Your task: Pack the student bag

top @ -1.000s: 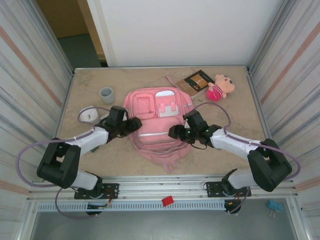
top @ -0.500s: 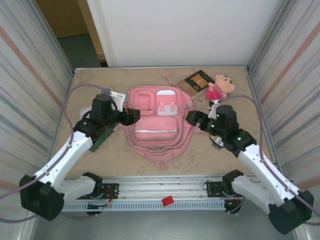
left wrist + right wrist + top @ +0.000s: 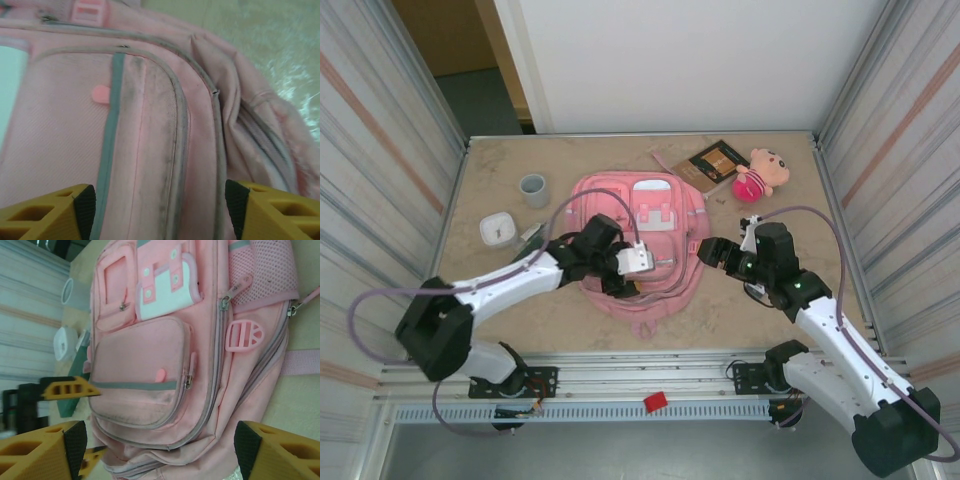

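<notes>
Marble-patterned surface [image 3: 490,170] between ribbed metal walls carries the large pink fabric backpack [image 3: 620,205], lying flat at centre with its long axis running away from the arm bases. The left end effector [image 3: 625,268] hovers directly over its lower front pocket, jaws spread wide, gripping nothing. The right end effector [image 3: 706,250] sits just beside the bag's right edge, likewise wide open and empty, so the left looks nearer.
</notes>
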Controlling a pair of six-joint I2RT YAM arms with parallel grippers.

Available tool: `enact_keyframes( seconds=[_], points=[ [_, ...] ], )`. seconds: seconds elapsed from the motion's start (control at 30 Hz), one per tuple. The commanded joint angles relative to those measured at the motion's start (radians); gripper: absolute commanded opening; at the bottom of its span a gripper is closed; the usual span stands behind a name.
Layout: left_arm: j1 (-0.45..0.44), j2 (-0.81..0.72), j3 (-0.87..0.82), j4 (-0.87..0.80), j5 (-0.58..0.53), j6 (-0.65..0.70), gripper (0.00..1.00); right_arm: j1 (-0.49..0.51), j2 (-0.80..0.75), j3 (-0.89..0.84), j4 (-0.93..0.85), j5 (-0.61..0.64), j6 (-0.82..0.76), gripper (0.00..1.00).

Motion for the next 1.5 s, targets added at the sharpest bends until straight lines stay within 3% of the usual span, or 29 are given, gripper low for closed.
enact_keyframes(
  seconds=[0.0,0.1,0.27,0.37,0.47,0.5,0.57,0.63,0.67,0.83,1.0,1.17,1.47],
  points=[
    [-0.022,0.066,0.057,0.094,-0.050,0.107,0.73,0.003,-0.007,0.003,0.018,-0.026,-0.007,0.79],
    [-0.031,0.123,0.090,0.095,-0.043,0.114,0.76,0.002,0.004,0.017,-0.007,-0.032,-0.028,0.79],
    [-0.042,0.189,0.087,0.161,-0.163,0.113,0.76,0.002,0.014,0.017,-0.015,-0.029,-0.041,0.79],
    [-0.043,0.234,0.102,0.150,-0.263,0.100,0.72,0.000,0.022,0.012,-0.003,-0.044,-0.042,0.79],
    [-0.045,0.234,0.068,0.168,-0.247,0.100,0.64,0.000,0.033,0.005,0.007,-0.049,-0.043,0.79],
    [-0.045,0.228,0.049,0.182,-0.235,0.108,0.59,0.000,0.037,0.002,0.014,-0.049,-0.042,0.79],
    [-0.048,0.211,0.019,0.209,-0.228,0.123,0.41,-0.002,0.042,-0.007,0.029,-0.052,-0.045,0.79],
    [-0.049,0.173,0.022,0.188,-0.212,0.109,0.01,-0.006,0.051,-0.015,0.057,-0.063,-0.051,0.79],
    [-0.048,0.148,0.034,0.155,-0.196,0.101,0.00,-0.008,0.055,-0.020,0.073,-0.078,-0.063,0.79],
    [0.039,-0.031,0.098,-0.016,0.111,0.088,0.00,-0.042,0.091,-0.029,0.137,-0.110,-0.201,0.77],
    [0.182,-0.168,0.151,-0.092,0.376,0.089,0.00,-0.148,0.187,-0.025,0.224,-0.297,-0.286,0.76],
    [0.346,-0.205,0.220,-0.186,0.637,0.106,0.00,-0.183,0.315,-0.012,0.310,-0.413,-0.344,0.75],
    [0.494,-0.235,0.266,-0.284,0.804,0.181,0.00,-0.189,0.392,-0.066,0.555,-0.566,-0.424,0.73]
  ],
)
